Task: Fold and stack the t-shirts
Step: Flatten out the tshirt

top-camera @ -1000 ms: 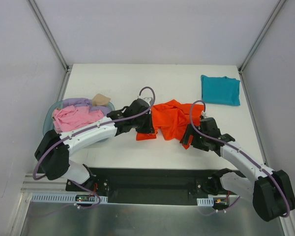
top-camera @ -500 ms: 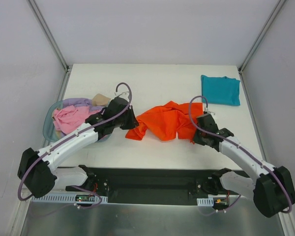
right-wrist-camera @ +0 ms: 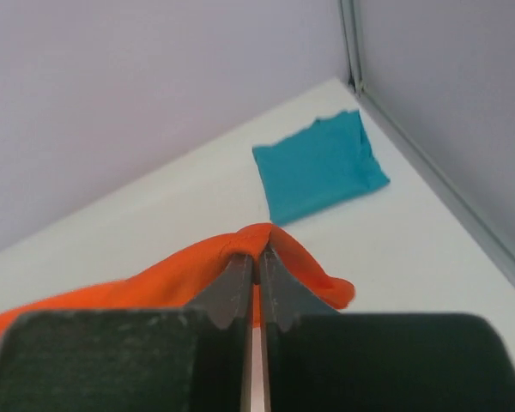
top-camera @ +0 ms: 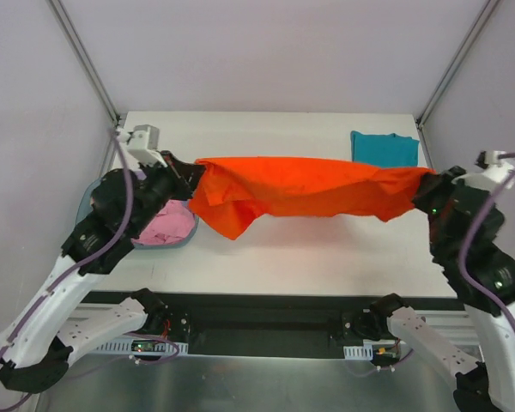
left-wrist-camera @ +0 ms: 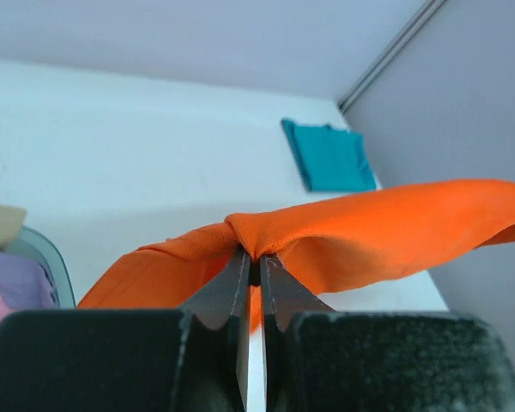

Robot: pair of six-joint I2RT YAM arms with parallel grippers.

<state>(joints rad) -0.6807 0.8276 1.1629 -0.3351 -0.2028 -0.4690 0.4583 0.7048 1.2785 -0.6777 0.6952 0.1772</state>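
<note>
The orange-red t-shirt hangs stretched in the air across the table, held at both ends. My left gripper is shut on its left end, the cloth pinched at the fingertips in the left wrist view. At the shirt's right end my right gripper is shut on it too, with a fold of orange cloth over the tips. A folded teal t-shirt lies flat at the back right, partly hidden by the orange one; both wrist views show it. A pink t-shirt lies in the basket.
A translucent blue basket stands at the table's left edge under my left arm, with lavender and tan cloth in it. Grey walls with metal corner posts enclose the table on three sides.
Both arms have risen and drawn apart, lifting the orange-red shirt off the table and stretching it wide. The right gripper closed on the shirt's right end.
</note>
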